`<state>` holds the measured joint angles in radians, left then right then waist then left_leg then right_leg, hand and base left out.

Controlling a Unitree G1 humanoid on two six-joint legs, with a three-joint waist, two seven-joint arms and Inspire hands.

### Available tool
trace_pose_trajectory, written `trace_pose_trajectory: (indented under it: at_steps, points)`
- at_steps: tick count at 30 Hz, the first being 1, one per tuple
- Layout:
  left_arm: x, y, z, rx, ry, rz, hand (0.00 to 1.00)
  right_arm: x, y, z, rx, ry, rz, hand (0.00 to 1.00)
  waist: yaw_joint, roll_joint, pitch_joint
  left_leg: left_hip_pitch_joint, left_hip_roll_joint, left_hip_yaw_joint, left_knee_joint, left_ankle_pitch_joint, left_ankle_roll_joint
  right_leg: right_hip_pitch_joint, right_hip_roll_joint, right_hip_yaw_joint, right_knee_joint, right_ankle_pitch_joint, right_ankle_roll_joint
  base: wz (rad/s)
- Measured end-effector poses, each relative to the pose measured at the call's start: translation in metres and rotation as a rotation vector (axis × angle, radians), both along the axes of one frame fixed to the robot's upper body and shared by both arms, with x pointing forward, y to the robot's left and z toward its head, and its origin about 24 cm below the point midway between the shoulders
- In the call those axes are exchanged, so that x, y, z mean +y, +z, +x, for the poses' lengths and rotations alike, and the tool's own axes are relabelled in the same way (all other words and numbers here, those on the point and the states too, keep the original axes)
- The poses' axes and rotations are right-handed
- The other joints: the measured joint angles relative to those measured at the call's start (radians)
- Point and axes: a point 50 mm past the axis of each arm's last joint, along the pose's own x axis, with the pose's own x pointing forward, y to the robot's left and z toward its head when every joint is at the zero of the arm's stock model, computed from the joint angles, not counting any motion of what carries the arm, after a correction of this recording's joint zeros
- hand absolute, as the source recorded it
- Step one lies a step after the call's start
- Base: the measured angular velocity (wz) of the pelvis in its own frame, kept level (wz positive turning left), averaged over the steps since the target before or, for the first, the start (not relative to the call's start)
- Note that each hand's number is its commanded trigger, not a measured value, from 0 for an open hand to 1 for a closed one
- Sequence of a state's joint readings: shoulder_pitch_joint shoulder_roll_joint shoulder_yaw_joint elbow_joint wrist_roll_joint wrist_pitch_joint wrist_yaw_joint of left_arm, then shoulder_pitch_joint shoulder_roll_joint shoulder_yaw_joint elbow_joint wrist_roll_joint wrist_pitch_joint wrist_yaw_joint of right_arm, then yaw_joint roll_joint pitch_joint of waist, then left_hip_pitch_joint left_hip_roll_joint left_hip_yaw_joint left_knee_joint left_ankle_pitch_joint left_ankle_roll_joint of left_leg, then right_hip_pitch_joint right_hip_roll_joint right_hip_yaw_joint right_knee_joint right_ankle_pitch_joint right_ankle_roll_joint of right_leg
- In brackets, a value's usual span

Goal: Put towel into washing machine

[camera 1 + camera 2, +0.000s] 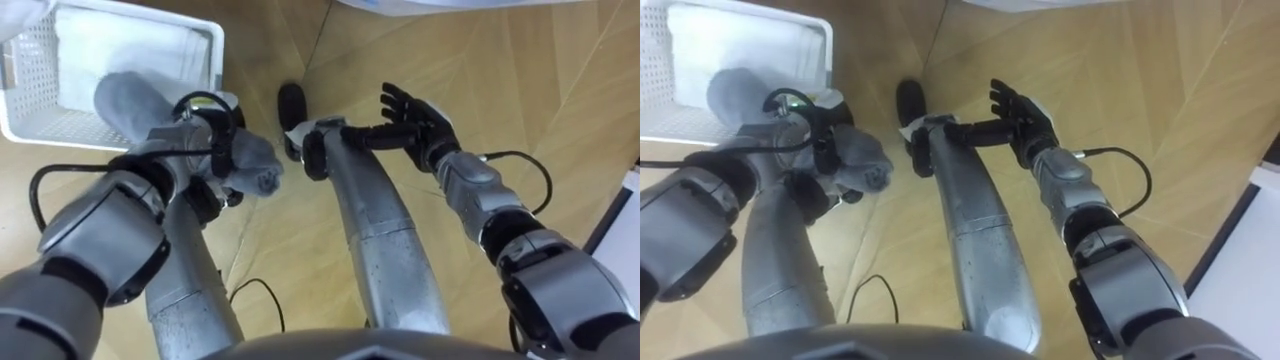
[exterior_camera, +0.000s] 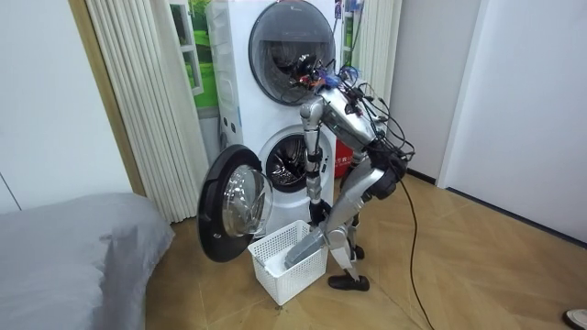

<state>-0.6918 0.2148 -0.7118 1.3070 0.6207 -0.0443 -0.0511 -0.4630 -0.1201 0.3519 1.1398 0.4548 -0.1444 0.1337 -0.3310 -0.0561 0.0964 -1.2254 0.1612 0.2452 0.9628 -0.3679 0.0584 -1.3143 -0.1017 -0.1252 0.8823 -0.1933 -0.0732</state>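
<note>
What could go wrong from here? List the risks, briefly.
The grey towel, clamped in the left robot hand, hangs long; its free end may catch the white laundry basket rim. The open washer door stands close beside the basket, so the swing toward the drum may strike it. The right robot hand is open, giving no support.

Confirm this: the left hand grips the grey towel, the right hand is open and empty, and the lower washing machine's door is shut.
Wrong on the door: the room view shows the round glass door of the lower white washing machine swung open. The left hand grips the rolled grey towel, and the right hand is open and empty.
</note>
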Motion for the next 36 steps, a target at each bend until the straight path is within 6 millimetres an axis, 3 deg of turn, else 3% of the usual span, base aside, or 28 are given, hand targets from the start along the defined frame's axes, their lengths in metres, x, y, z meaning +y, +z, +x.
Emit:
trace_pose_trajectory:
  at_steps: [10,12,16,18,19,23,29,34,36]
  points:
    - [-0.007,-0.008,-0.009,-0.017,-0.022,-0.075,1.00,-0.005,-0.018,-0.020,0.060,-0.038,-0.022,0.00,0.014,0.000,-0.0001,0.119,0.003,-0.003,-0.017,-0.002,0.000,0.125,0.005,-0.006,-0.025,0.002,0.002,-0.01]
    - [-0.008,-0.007,-0.009,-0.050,-0.021,-0.097,1.00,-0.008,-0.024,-0.027,0.080,-0.055,-0.033,0.00,0.034,0.005,-0.0003,0.158,0.010,-0.003,-0.026,-0.002,0.000,0.168,0.016,-0.005,-0.044,0.010,0.004,-0.10]
    - [-0.014,-0.004,-0.007,-0.140,0.002,-0.170,1.00,-0.017,-0.033,-0.041,0.117,-0.089,-0.059,0.00,0.084,0.028,-0.0009,0.226,0.021,-0.002,-0.049,-0.004,-0.004,0.245,0.034,-0.010,-0.092,0.027,0.005,-0.12]
    - [-0.020,-0.001,-0.007,-0.201,0.008,-0.218,1.00,-0.029,-0.037,-0.050,0.133,-0.107,-0.082,0.00,0.102,0.054,-0.0045,0.272,0.010,0.000,-0.076,0.000,-0.004,0.287,0.026,-0.010,-0.109,0.029,0.009,0.02]
    - [-0.022,0.000,-0.006,-0.211,0.012,-0.230,1.00,-0.031,-0.038,-0.052,0.135,-0.112,-0.088,0.00,0.107,0.058,-0.0062,0.283,0.004,0.001,-0.082,0.001,-0.004,0.295,0.023,-0.008,-0.110,0.029,0.010,0.08]
    - [-0.022,0.008,-0.001,-0.304,0.149,-0.385,1.00,-0.036,-0.041,-0.058,0.153,-0.118,-0.107,0.00,0.121,0.066,-0.0094,0.353,-0.009,0.023,-0.123,0.013,-0.002,0.349,0.012,0.004,-0.123,0.027,0.016,0.02]
    - [-0.021,0.017,0.000,-0.391,0.372,-0.670,1.00,-0.036,-0.045,-0.065,0.161,-0.123,-0.144,0.00,0.150,0.080,-0.0137,0.411,-0.016,0.015,-0.153,0.019,-0.008,0.407,0.010,-0.003,-0.144,0.023,0.015,0.04]
    - [-0.020,0.004,-0.013,-0.329,0.561,-0.876,1.00,-0.028,-0.044,-0.065,0.144,-0.060,-0.166,0.00,0.164,0.081,-0.0152,0.445,-0.033,0.017,-0.195,0.038,-0.010,0.433,-0.001,-0.004,-0.160,0.023,0.016,0.09]
    - [-0.025,-0.007,-0.025,-0.243,0.610,-0.961,1.00,-0.027,-0.045,-0.065,0.143,-0.047,-0.177,0.00,0.181,0.083,-0.0208,0.464,-0.034,0.019,-0.209,0.040,-0.013,0.450,0.001,-0.004,-0.171,0.023,0.016,-0.02]
